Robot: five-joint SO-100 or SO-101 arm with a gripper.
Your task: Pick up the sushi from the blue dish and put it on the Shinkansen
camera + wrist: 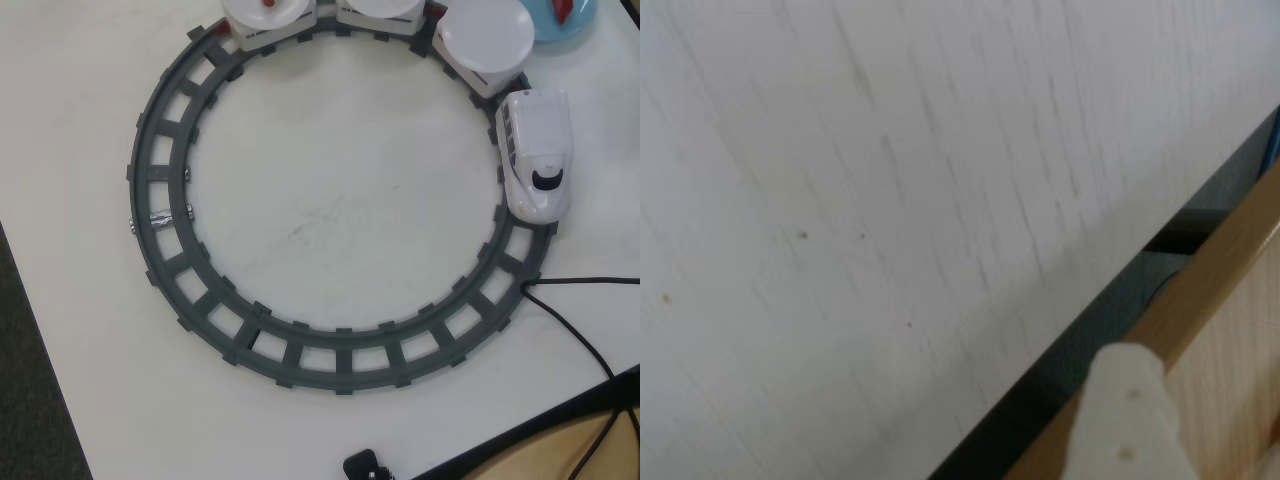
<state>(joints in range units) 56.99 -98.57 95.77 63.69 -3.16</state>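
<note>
Claw (1130,420) grip unreadable; one Shinkansen (535,155), three plate cars, one blue dish (565,25).

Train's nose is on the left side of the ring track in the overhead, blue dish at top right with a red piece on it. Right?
No: the overhead view shows the Shinkansen nose on the right side of the ring track. The blue dish does sit top right, holding the sushi.

Overhead view: blue dish (562,22) cut by top edge, just beside the Shinkansen (536,153)'s rear cars; only a sliver of the sushi (562,8) shows. Two car plates behind the Shinkansen also clipped at top. Wrist view blurred w/ wood-grain streaks; one pale finger (1127,420) cut off at bottom, so jaw state can't be read, probably table (840,200) filling most.
</note>
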